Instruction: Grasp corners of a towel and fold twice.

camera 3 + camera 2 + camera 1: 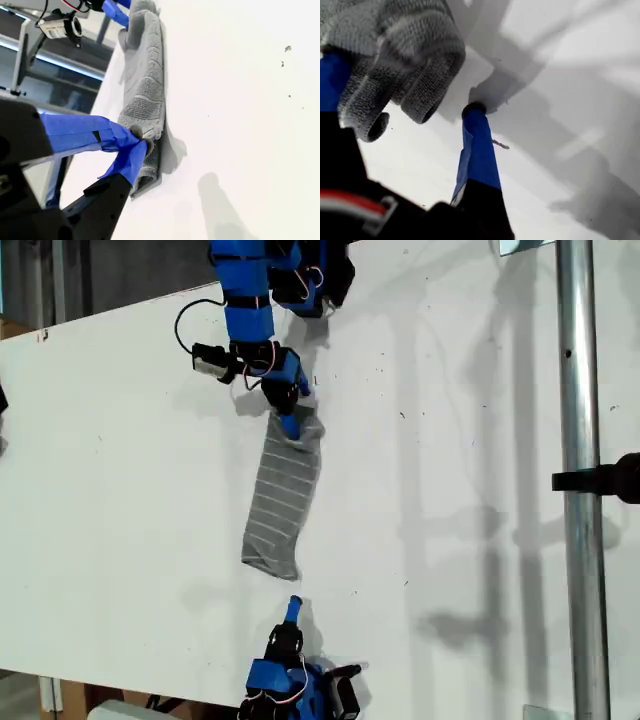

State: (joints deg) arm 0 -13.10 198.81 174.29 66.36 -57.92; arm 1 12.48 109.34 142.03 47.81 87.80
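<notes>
— How is the white tabletop [120, 490] set out?
— The towel [283, 495] is laid on it as a narrow folded strip between the arms. One end is bunched over one of my first gripper's [292, 425] spread jaws. My second gripper's [294, 608] jaws are pressed together, empty, just short of the other end.
— What is advised?
— Both layers should be pinched before lifting.

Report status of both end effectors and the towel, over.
My first end effector open at one towel end. My second end effector shut at the other. Towel lies as narrow strip. Nothing in the way.
</notes>
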